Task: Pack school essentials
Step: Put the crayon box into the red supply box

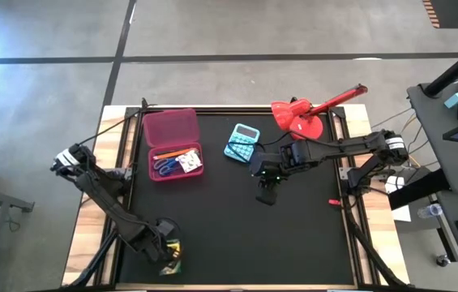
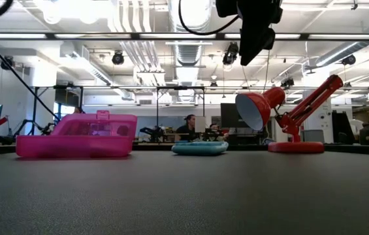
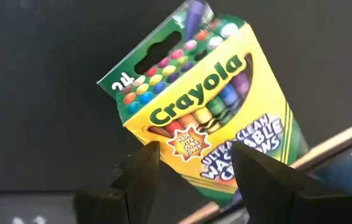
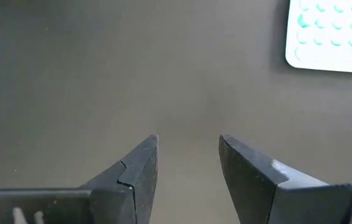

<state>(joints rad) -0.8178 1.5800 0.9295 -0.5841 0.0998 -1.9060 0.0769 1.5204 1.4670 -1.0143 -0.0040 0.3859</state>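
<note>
Crayon box (image 3: 210,115): lies flat at the near-left corner of the tabletop (image 1: 237,227), well apart from the pink case (image 1: 175,144).
Left gripper (image 3: 191,171): I have it hovering over the box's lower end, jaws parted, holding nothing.
Handling: light, thin cardboard that dents easily; I'd pinch gently across the narrow sides.
Right gripper (image 4: 188,165): jaws apart, empty, above bare tabletop near the calculator (image 1: 242,143).

arms: dark, jointed | left tool (image 3: 191,171): black wedge fingers | cables: black
</note>
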